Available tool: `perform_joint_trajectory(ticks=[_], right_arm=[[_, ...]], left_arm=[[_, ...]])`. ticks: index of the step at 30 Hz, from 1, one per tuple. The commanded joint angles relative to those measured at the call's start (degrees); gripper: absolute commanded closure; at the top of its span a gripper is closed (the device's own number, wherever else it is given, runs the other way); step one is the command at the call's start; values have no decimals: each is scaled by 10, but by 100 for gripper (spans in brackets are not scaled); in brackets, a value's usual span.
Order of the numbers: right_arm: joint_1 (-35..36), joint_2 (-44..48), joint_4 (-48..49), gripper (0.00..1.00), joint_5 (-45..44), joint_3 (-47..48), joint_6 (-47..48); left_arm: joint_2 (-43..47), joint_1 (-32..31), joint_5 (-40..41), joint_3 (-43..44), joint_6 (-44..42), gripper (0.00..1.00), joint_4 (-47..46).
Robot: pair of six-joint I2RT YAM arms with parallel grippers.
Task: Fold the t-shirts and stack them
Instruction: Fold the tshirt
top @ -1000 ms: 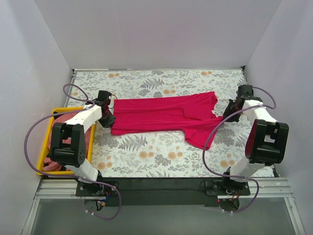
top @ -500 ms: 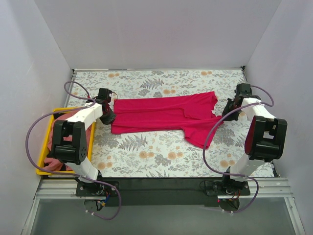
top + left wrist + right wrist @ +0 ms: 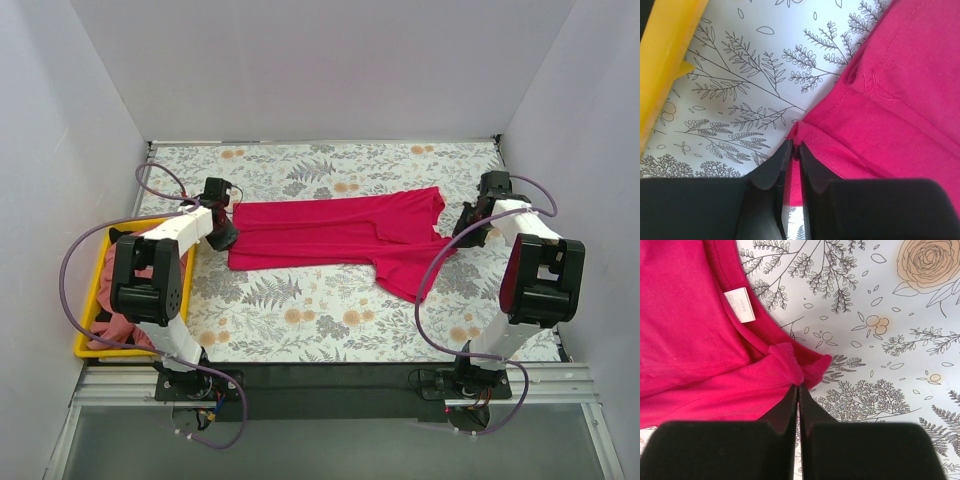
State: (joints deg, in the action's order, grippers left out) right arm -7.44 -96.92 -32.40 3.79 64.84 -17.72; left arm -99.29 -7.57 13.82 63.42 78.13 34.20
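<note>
A bright magenta-red t-shirt (image 3: 340,232) lies spread sideways across the middle of the floral table, one sleeve pointing toward the near edge. My left gripper (image 3: 227,238) is shut on its left hem corner (image 3: 796,134), with cloth pinched between the black fingers (image 3: 771,167). My right gripper (image 3: 462,229) is shut on a bunched fold at the shirt's right edge (image 3: 790,362), close to the collar and a small white tag (image 3: 742,305). A duller dusty-pink t-shirt (image 3: 114,328) lies crumpled in the yellow bin, partly hidden behind the left arm.
The yellow plastic bin (image 3: 88,300) sits at the table's left edge, its rim (image 3: 665,65) close beside my left gripper. White walls close in the table on the left, right and far sides. The arm bases stand at the near edge.
Both arms have shifted slightly toward the far side, the left elbow swinging over the bin. Both grippers stay shut on the magenta-red shirt, which has barely moved.
</note>
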Motion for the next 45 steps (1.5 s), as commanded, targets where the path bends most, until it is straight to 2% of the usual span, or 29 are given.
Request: perform_joint_trajectory(ticks=[1,3,4,5,6,7,9,12,17,23,28,33,39,42,45], right_arm=[[2,2,20,96,-5,27,16],[5,12,17,88,11,32,24],[6,25,17,83,15,33,30],[8,33,17,77,17,32,33],[10,43,16,65,17,29,35],[11,63,14,60,17,25,37],[13,85,10,48,24,5,37],[15,134,8,43,32,-29,36],[28,209,9,43,93,-130,26],[34,259,51,43,138,-231,-3],[37,259,102,44,173,-286,-45],[37,258,136,44,189,-334,-68],[38,260,160,45,195,-371,-92],[39,250,169,50,208,-382,-96],[38,235,175,66,221,-373,-90]], left_arm=[[8,7,21,3,3,89,-15],[15,7,10,4,4,77,-15],[29,7,9,3,4,66,-13],[37,7,9,2,5,60,-10],[46,7,8,3,5,55,-7],[57,7,8,2,6,45,-4],[92,5,2,-1,5,37,8],[148,-5,-5,-20,3,29,19],[225,-42,-46,-60,-2,27,32],[253,-154,-127,-96,38,24,4],[194,-241,-137,-74,62,24,-16],[114,-313,-173,-8,79,24,-38],[45,-338,-171,36,90,24,-40],[38,-340,-170,42,90,24,-40],[43,-341,-156,36,92,24,-40]])
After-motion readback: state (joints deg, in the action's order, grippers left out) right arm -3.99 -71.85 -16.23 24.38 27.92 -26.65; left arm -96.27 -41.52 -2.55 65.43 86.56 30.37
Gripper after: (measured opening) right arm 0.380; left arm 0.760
